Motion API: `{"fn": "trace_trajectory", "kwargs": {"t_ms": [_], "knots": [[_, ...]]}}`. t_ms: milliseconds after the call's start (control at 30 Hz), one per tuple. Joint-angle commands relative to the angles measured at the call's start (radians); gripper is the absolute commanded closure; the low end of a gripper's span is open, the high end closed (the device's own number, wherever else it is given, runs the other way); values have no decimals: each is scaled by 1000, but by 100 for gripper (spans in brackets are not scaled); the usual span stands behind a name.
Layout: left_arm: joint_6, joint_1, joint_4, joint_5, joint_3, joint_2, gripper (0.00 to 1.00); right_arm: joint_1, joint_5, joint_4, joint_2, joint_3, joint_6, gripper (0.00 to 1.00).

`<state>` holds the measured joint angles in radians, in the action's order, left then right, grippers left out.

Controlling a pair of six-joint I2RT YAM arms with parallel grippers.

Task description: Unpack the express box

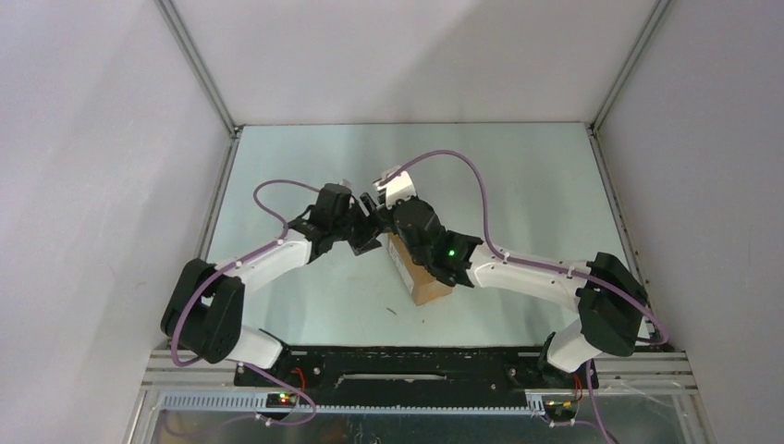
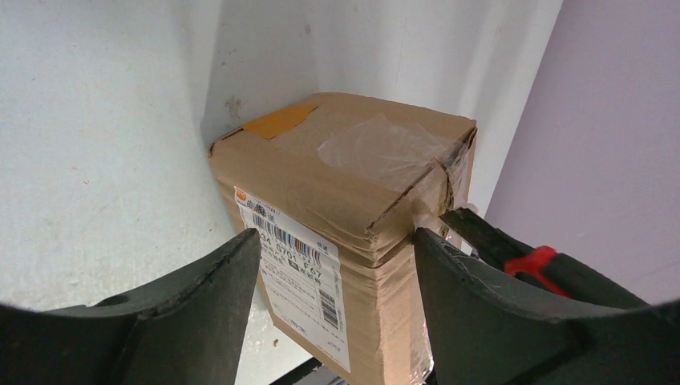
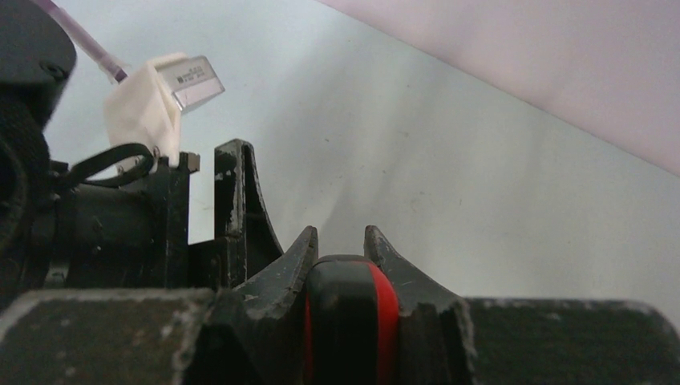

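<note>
While left gripper [image 2: 337, 241] jaws sit wide apart straddling one corner of the express box [image 2: 345, 168], right gripper [image 3: 341, 233] jaws are clamped on the red-handled knife [image 3: 349, 321]. Box lies mid desk [image 1: 518, 185], long axis diagonal, far-left toward near-right corner.

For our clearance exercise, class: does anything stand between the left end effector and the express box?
Nothing visible does. The left end effector is open, its fingers flanking a corner of the express box. The right end effector, shut on the red-handled knife, sits by the box's taped edge, beside the path, not across it.
</note>
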<state>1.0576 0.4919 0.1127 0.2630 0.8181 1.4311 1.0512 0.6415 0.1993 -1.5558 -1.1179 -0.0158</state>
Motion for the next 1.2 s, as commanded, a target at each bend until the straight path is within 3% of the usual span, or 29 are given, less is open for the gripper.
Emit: {"fn": "trace_trajectory", "kwargs": {"t_ms": [0,333,1167], "knots": [[8,-4,-2,-7,-20,5,27,16,47,105,12,18,-38,100],[8,-4,6,-9,-17,6,27,63,115,213,-13,44,-168,100],[24,-4,19,-13,-20,9,29,99,187,226,-36,91,-239,100]]}}
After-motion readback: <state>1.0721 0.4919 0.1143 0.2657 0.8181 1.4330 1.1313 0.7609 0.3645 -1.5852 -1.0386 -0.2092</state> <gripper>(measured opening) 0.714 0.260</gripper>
